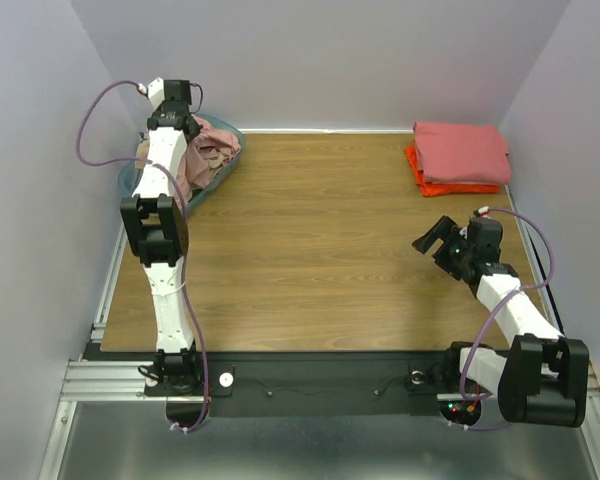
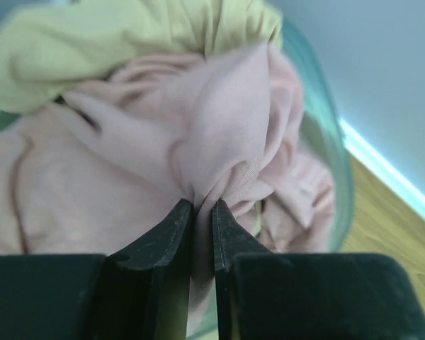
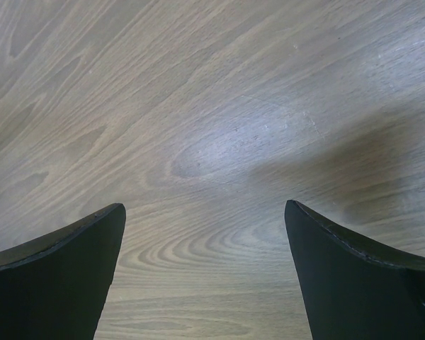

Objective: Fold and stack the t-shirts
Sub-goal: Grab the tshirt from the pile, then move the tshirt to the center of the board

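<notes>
A dusty pink t-shirt lies crumpled in the teal basket at the table's far left corner, with a tan-beige t-shirt bunched behind it. My left gripper is shut on a fold of the dusty pink t-shirt, the cloth pinched between its jaws. At the far right corner a coral pink t-shirt lies folded on top of a bright orange t-shirt. My right gripper hangs open over bare wood at the right, holding nothing.
The wooden table is walled in by pale panels on three sides. The basket's translucent rim curves close to the back wall. A metal rail runs along the table's left edge.
</notes>
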You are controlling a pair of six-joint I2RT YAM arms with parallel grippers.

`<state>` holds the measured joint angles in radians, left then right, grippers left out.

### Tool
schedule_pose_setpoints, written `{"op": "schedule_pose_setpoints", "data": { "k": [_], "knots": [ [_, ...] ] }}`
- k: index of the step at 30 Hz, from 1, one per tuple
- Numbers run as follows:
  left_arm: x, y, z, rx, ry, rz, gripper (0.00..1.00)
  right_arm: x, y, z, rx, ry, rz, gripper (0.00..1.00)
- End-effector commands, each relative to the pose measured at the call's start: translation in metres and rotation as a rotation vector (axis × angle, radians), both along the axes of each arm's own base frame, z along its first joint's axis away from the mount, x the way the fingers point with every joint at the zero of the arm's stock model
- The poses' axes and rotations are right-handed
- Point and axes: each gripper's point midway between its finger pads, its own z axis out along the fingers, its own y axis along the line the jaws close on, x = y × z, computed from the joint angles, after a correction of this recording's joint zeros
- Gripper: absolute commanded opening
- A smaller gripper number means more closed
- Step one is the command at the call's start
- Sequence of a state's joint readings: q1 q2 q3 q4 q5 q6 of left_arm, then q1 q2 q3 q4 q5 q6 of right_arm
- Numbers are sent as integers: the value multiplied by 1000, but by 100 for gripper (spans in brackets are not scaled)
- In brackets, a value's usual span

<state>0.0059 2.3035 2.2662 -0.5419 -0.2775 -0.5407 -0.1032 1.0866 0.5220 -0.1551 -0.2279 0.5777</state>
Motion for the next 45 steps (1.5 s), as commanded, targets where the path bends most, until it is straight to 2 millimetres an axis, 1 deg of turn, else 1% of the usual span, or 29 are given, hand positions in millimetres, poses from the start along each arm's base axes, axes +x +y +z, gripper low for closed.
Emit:
{"op": "schedule_pose_setpoints", "data": {
  "k": [1,6,7,9,10,11,12,13,15,16,17,18,19,21,22,23,29,30,33,35,37,38,39,40,41,42,43,44,45],
  "knots": [
    [-22,-9,113,62,-189,1,13,12,2,15,-5,-73,34,100],
    [-46,-7,180,89,-298,15,12,11,3,17,-5,-81,38,100],
    [-55,-7,204,93,-345,14,12,11,3,18,-5,-82,38,100],
    [-64,-8,231,99,-405,8,12,10,3,19,-6,-89,40,100],
    [-75,-9,252,98,-450,3,12,10,4,19,-5,-88,39,100],
    [-87,-12,275,90,-501,-15,12,10,4,21,-3,-93,42,100],
    [-86,-15,275,89,-499,-31,12,9,4,20,-2,-93,43,100],
    [-99,-23,297,85,-548,-59,12,9,5,21,-2,-97,44,100],
    [-116,-38,318,98,-591,-109,12,8,5,22,0,-100,47,100],
    [-133,-45,339,104,-641,-129,12,8,5,23,-3,-106,46,100],
    [-143,-69,348,98,-668,-183,12,8,6,25,-1,-113,52,100],
    [-150,-79,354,111,-689,-215,12,8,6,27,-7,-119,58,100],
    [-173,-90,376,105,-749,-250,12,7,7,32,-6,-136,62,100],
    [-193,-124,390,80,-812,-364,12,6,10,37,7,-154,77,100],
    [-204,-133,398,65,-845,-397,12,5,12,40,10,-164,81,100],
    [-229,-143,417,40,-909,-463,12,4,13,46,11,-186,86,100],
    [-302,-228,449,-89,-1065,-806,12,0,15,66,9,-260,91,100],
    [-321,-262,449,-137,-1082,-952,12,-2,14,73,6,-279,88,100],
    [-343,-304,447,-183,-1083,-1113,12,-4,7,85,-36,-311,61,100],
    [-350,-329,435,-223,-1051,-1208,12,-8,-11,98,-112,-307,-20,100],
    [-343,-342,408,-233,-970,-1245,12,-14,-25,111,-163,-326,-89,100],
    [-337,-341,395,-230,-931,-1221,12,-20,-31,111,-183,-313,-121,100],
    [-320,-332,378,-218,-883,-1115,17,-22,-39,115,-209,-319,-162,100],
    [-306,-326,338,-194,-788,-1038,23,-26,-45,119,-227,-333,-196,100],
    [-292,-314,316,-174,-740,-937,33,-28,-48,121,-235,-340,-208,100],
    [-266,-288,264,-119,-628,-749,69,-29,-49,122,-241,-342,-214,100],
    [-256,-261,245,-90,-589,-602,84,-30,-47,123,-236,-344,-200,100],
    [-249,-247,222,-82,-535,-542,95,-30,-47,123,-238,-339,-198,100],
    [-243,-232,200,-78,-481,-487,99,-30,-41,123,-230,-339,-159,100]
  ]
}}
